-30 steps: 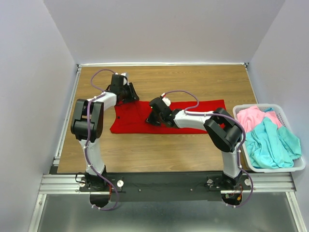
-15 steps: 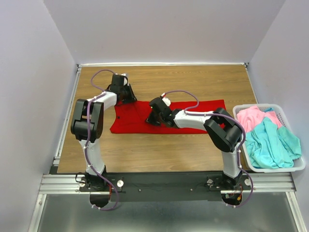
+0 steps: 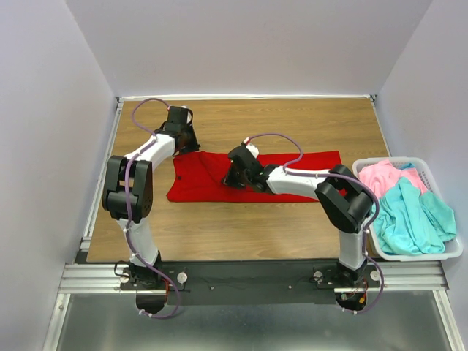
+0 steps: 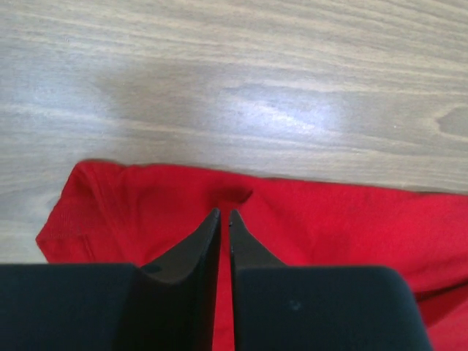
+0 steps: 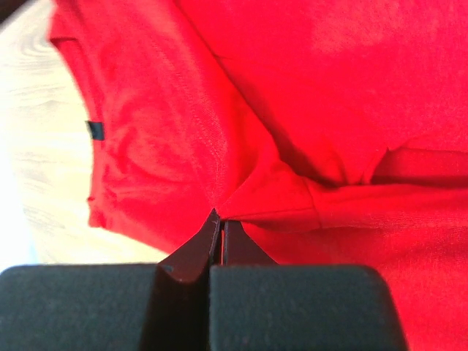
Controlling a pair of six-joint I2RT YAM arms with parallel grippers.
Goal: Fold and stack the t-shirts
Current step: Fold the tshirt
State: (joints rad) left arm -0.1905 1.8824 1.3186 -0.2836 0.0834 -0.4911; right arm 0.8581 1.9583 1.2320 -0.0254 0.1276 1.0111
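Note:
A bright red t-shirt [image 3: 194, 183] lies spread flat across the middle of the wooden table. My left gripper [image 3: 190, 148] is at its far left corner. In the left wrist view the gripper [image 4: 224, 213] is closed to a thin slit on the red t-shirt [image 4: 329, 219], which puckers just ahead of the tips. My right gripper [image 3: 228, 181] sits over the shirt's middle. Seen from the right wrist, this gripper [image 5: 217, 217] is shut on a raised fold of the red t-shirt [image 5: 329, 88], with creases fanning out from the tips.
A white laundry basket [image 3: 453, 252] stands at the table's right edge. It holds a pink t-shirt [image 3: 380, 175] and a teal t-shirt [image 3: 409, 216]. Bare wood lies behind and in front of the red shirt. Grey walls close in the table.
My left gripper's jaws have closed from partly open down to a slit on the shirt's corner, and the left arm has risen slightly. The right arm has shifted slightly right.

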